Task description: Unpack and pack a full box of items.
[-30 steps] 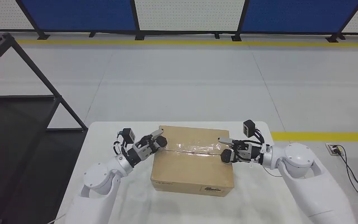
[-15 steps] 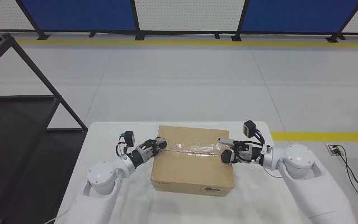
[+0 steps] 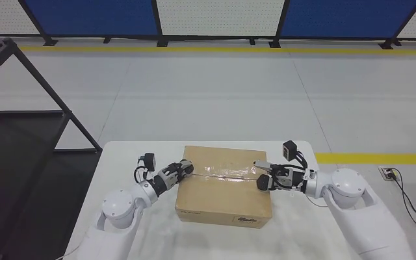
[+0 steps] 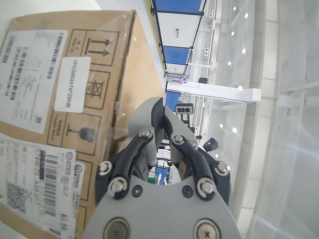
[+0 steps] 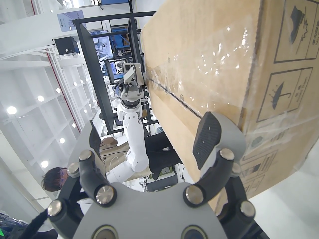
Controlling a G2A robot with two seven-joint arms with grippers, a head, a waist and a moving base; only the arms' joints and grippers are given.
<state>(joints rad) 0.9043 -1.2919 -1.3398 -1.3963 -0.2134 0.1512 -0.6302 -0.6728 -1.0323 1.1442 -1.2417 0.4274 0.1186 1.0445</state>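
Top view: cardboard box [image 3: 224, 195] sat closed at lower centre of frame on the white surface [image 3: 292, 227], with clear tape [image 3: 224, 172] along its top seam. Left hand [image 3: 187, 168] was at the seam's left end, on the box's top edge. In the left wrist view its fingers [image 4: 157, 115] were pressed together; couldn't tell if anything was pinched between them. Right hand [image 3: 262, 175] was at the seam's right end, spread wide. Right wrist view showed one pad [image 5: 208, 138] at the box's top edge by the taped seam. Shipping labels [image 4: 32, 58] covered the box side facing the left hand.
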